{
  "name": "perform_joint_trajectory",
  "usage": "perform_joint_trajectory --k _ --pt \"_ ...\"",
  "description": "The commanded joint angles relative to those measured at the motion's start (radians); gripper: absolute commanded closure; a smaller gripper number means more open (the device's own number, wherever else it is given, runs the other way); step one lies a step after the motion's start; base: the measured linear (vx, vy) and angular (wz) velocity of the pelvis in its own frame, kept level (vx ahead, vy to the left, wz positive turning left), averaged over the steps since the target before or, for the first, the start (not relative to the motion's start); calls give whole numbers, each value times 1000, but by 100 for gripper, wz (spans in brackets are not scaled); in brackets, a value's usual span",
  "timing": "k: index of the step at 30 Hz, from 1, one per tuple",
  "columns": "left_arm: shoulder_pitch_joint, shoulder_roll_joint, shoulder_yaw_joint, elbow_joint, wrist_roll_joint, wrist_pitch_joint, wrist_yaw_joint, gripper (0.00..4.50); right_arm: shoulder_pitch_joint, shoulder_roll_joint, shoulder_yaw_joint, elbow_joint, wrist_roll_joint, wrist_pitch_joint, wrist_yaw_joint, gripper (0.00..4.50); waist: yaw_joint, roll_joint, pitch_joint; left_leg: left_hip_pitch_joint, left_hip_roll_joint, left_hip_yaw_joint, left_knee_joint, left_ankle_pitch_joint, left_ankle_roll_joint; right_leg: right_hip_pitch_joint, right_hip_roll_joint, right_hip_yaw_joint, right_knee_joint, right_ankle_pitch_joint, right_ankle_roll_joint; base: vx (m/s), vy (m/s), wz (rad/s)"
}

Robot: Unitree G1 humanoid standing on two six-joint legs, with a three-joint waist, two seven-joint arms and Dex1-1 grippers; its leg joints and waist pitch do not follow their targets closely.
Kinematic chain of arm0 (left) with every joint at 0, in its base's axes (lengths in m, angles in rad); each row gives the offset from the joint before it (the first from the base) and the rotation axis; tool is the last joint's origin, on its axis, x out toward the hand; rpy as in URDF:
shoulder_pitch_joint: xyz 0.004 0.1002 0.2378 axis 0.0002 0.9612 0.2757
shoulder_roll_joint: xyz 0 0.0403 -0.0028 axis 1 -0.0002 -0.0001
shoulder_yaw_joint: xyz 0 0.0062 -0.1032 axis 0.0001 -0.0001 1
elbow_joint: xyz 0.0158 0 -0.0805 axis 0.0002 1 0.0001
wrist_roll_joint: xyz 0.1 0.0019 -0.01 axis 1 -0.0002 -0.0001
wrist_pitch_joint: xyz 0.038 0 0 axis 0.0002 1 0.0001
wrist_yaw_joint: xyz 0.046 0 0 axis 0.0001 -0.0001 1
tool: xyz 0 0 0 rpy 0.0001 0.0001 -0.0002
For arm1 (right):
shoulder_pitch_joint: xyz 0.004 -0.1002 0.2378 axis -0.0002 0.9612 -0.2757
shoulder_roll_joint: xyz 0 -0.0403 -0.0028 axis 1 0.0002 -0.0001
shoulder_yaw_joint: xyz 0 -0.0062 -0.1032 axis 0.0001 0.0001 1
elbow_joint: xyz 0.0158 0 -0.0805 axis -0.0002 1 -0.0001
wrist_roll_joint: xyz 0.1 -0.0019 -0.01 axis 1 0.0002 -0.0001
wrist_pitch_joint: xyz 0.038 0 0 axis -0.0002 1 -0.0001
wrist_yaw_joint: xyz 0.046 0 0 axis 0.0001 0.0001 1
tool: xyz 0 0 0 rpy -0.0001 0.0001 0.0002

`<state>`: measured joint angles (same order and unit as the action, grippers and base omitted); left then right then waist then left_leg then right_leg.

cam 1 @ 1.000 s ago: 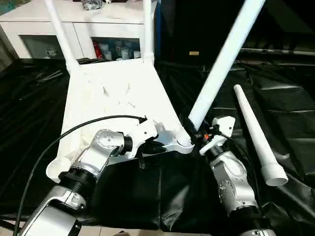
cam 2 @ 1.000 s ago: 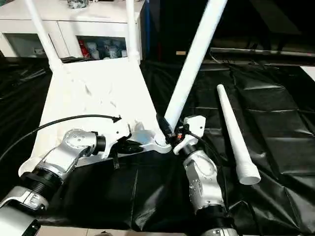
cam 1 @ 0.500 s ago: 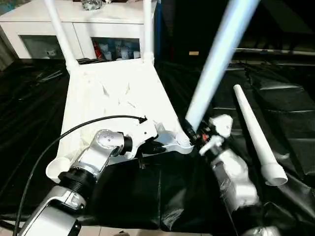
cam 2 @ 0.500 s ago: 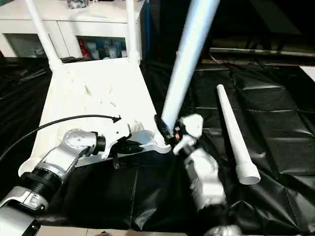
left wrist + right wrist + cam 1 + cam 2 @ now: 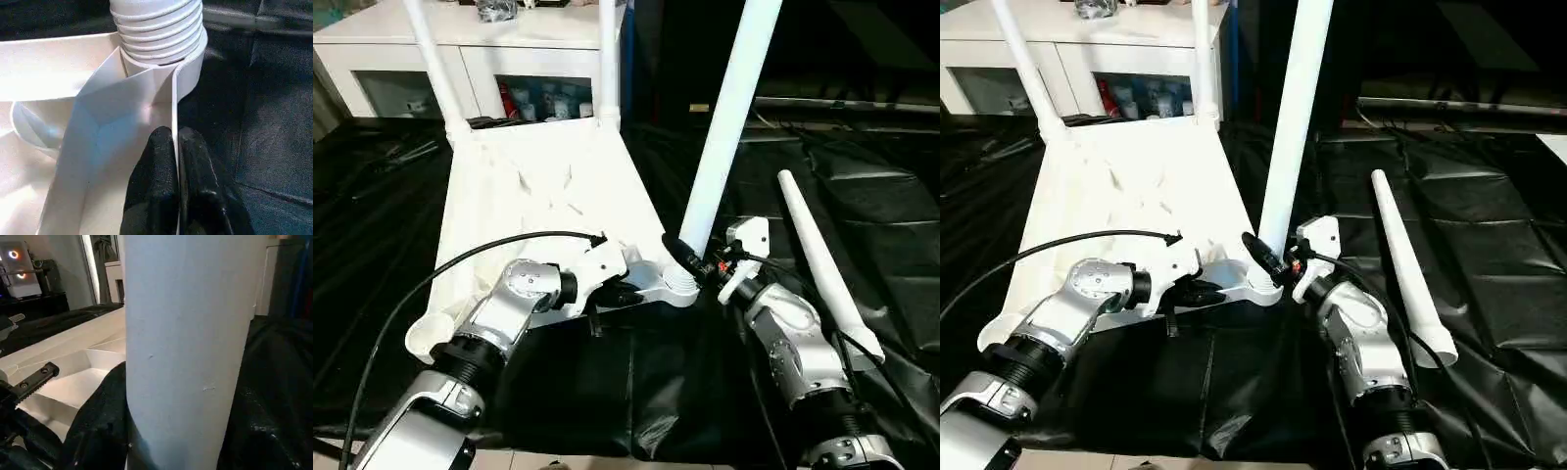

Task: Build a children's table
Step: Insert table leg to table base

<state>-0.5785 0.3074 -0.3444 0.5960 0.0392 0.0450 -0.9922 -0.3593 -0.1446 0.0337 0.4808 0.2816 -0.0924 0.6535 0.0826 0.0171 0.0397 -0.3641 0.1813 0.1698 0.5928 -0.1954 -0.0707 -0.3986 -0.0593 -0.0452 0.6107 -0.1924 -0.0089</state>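
At near right corner, head views: third leg (image 5: 724,127) standing almost upright, threaded end seated in corner socket (image 5: 680,284) of inverted tabletop (image 5: 548,186).
Far corners, head views: two fitted legs (image 5: 607,59) upright; fourth leg (image 5: 822,264) lying loose on black cloth (image 5: 901,196), just beside right forearm.
Right gripper (image 5: 697,262), head views: closed around third leg low down, next to the socket.
Left gripper (image 5: 625,292), head views: pinched on tabletop edge beside the same socket.
Left wrist view: black fingers (image 5: 161,171) together, clamped on thin wall (image 5: 173,112) of tabletop; ribbed leg end (image 5: 156,24) entering socket collar; depth of thread engagement not readable, possibly only first turns.
Right wrist view: third leg close against dark finger (image 5: 105,426); tabletop underside behind.
Risk, cross-threading: slight tilt of leg during turning; likely jam.
Risk, tabletop slip: thin wall pinch, torque from leg twist; likely rotation on cloth.
Risk, loose leg: elbow contact; likely roll away.
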Motion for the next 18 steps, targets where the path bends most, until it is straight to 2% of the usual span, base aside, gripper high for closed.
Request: perform_joint_trajectory --k 1,2,3,4,6,7,9,13,15,16,18 --pt "4 32 36 17 -2 -25 27 450 49 -46 -31 99 -55 15 -55 262 -8 -24 -44 10 47 -10 -82 -250 35 31 -86 50 -99 -407 -138 0 0 0" --pt "4 31 39 17 -4 -24 28 450 50 -40 -34 100 -53 7 -62 262 -8 -21 -42 11 47 -10 -82 -254 35 28 -86 50 -102 -421 -135 0 0 0" --pt "2 34 42 23 -5 -29 28 450 49 -32 -37 105 -55 -5 -77 262 -10 -26 -41 8 47 -10 -83 -257 33 29 -86 49 -105 -442 -125 0 0 0" --pt "1 36 45 34 -5 -36 29 450 48 -20 -44 114 -52 -17 -94 262 -10 -20 -40 9 47 -12 -86 -266 29 26 -86 49 -108 -463 -117 0 0 0" --pt "0 41 44 43 1 -37 34 450 49 -5 -64 120 -41 -37 -121 262 -12 -23 -39 8 46 -15 -88 -283 23 26 -87 49 -110 -494 -106 0 0 0" --pt "-2 37 50 38 -4 -28 34 450 53 4 -86 116 -27 -53 -139 262 -13 -28 -37 10 46 -15 -88 -295 23 23 -89 49 -114 -523 -99 0 0 0" --pt "-8 34 59 42 -14 -24 29 450 52 12 -96 115 -21 -63 -153 262 -13 -26 -37 11 47 -16 -89 -302 22 21 -90 49 -116 -550 -94 0 0 0" --pt "-18 41 60 52 -8 -31 25 450 68 23 -95 98 -20 -86 -160 262 -13 -29 -36 8 48 -17 -91 -299 23 20 -90 50 -116 -536 -93 0 0 0" --pt "-29 44 58 67 -2 -39 26 450 78 27 -87 91 -25 -105 -163 262 -13 -27 -36 8 48 -17 -92 -299 22 20 -89 50 -117 -532 -92 0 0 0" --pt "-35 44 56 78 -1 -45 26 450 81 31 -80 94 -32 -119 -168 262 -14 -22 -36 9 49 -17 -93 -302 20 19 -89 50 -116 -525 -95 0 0 0" --pt "-40 43 54 87 1 -50 26 450 86 33 -70 102 -52 -146 -179 262 -14 -24 -35 8 48 -17 -93 -306 19 19 -89 50 -116 -527 -97 0 0 0"
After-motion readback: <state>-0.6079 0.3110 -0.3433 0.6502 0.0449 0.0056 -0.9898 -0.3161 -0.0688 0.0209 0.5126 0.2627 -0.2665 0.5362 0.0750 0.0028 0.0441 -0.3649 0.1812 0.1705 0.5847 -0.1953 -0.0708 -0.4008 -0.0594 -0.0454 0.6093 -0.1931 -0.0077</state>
